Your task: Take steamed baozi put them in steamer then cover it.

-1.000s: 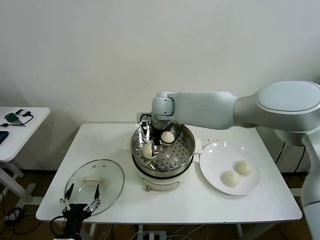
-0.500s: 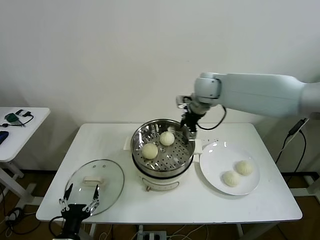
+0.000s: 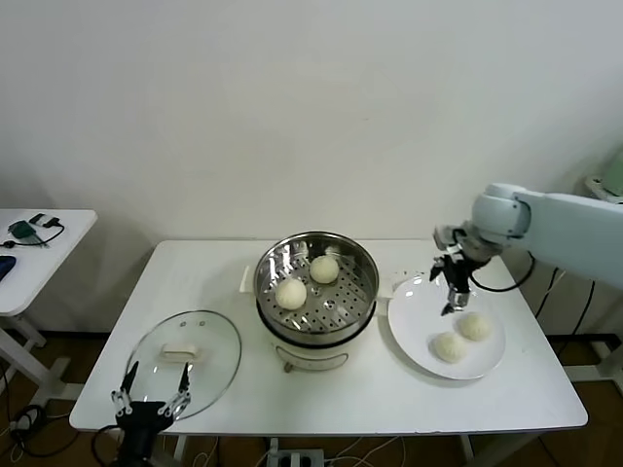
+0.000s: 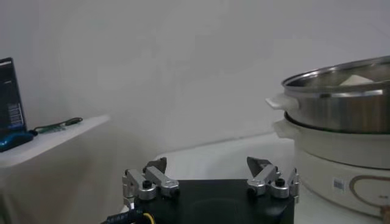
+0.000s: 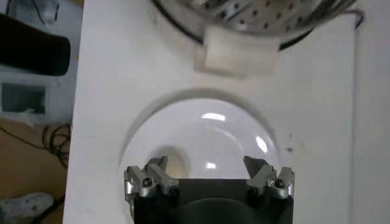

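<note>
Since the earlier frames the right gripper (image 3: 454,292) has left the steamer (image 3: 316,255) at centre frame and travelled to the right side of the head view, where it now hangs over the far-left part of the white plate (image 3: 409,316). Its jaws stand wide and carry nothing.

Two steamed baozi (image 3: 291,293) sit inside the steamer basket, one toward the near-left, one toward the far side. Two more remain on the plate at lower right of the frame: one bun (image 3: 475,326) lies just right of and nearer to the camera than the claw, the second (image 3: 448,346) nearer still, toward the plate's front edge. Both are round, so no long axis governs the approach; either jaw orientation should serve.

The governing relation is this: the closer plate bun lies a short way to the lower right of the claw in the head view and below it. In my judgement the next move needs a small shift that way and a descent to straddle the bun. The right arm is plainly the nearer one for this.

The left gripper (image 3: 151,397) is parked at the lower left of the frame, off the table's front edge, jaws wide and empty. The cover (image 3: 185,362) lies flat on the table just beyond it, handle up, well apart from the steamer.
</note>
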